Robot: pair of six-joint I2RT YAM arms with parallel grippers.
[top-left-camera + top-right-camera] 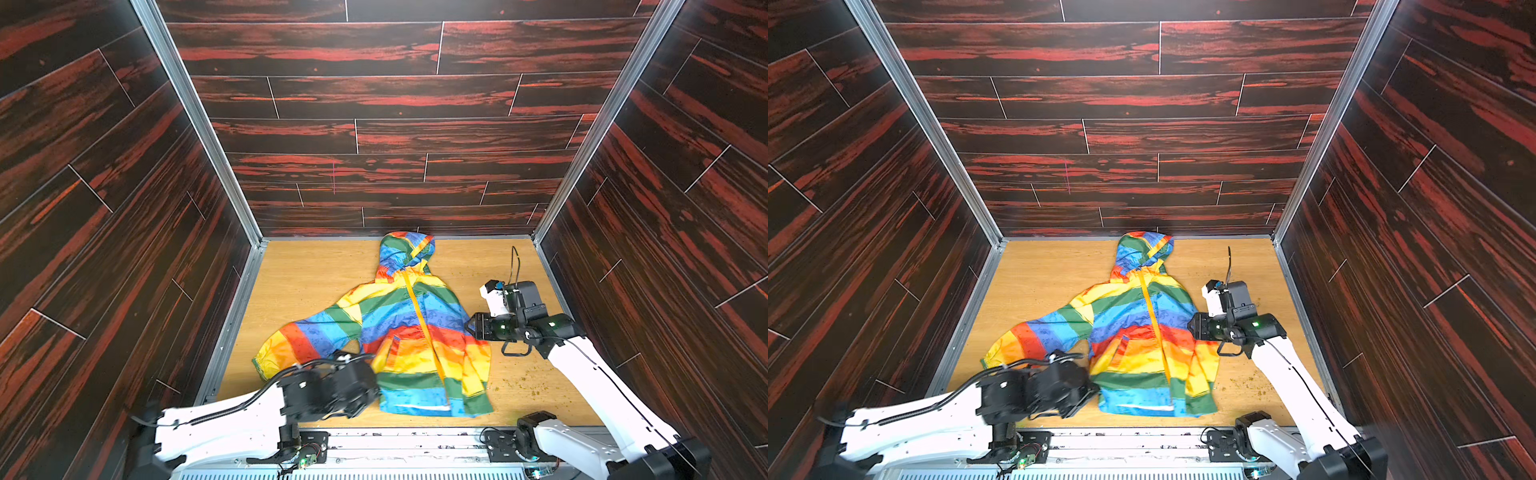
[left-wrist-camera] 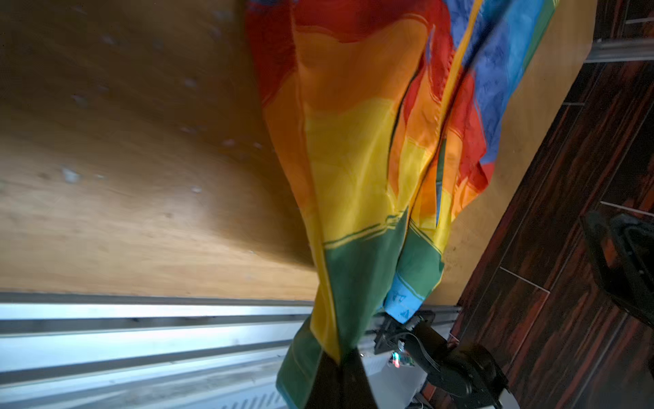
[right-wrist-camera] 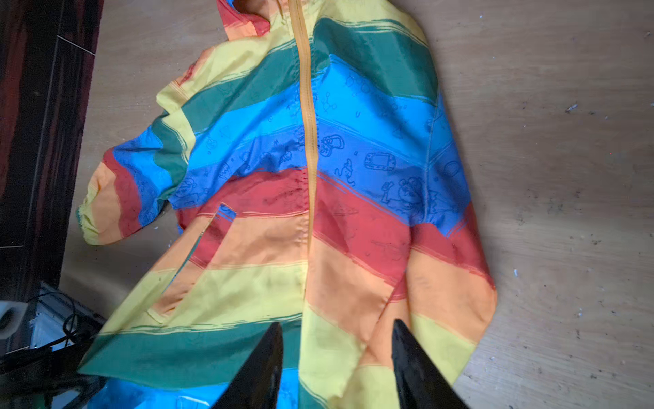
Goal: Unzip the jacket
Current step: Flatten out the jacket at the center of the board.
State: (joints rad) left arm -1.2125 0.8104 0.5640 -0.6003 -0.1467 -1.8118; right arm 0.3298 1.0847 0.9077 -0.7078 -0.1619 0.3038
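The jacket (image 1: 409, 332) lay zipped on the table (image 1: 316, 274). My left gripper (image 2: 340, 366) was clamped tight on its lower edge. My right gripper (image 3: 338, 354) hung over its side, jaws apart.

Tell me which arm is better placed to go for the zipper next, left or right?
Right, probably. The right fingers are open and free above the jacket, near its closed zipper. The left fingers are shut on its lower fabric, so that arm is busy holding it.
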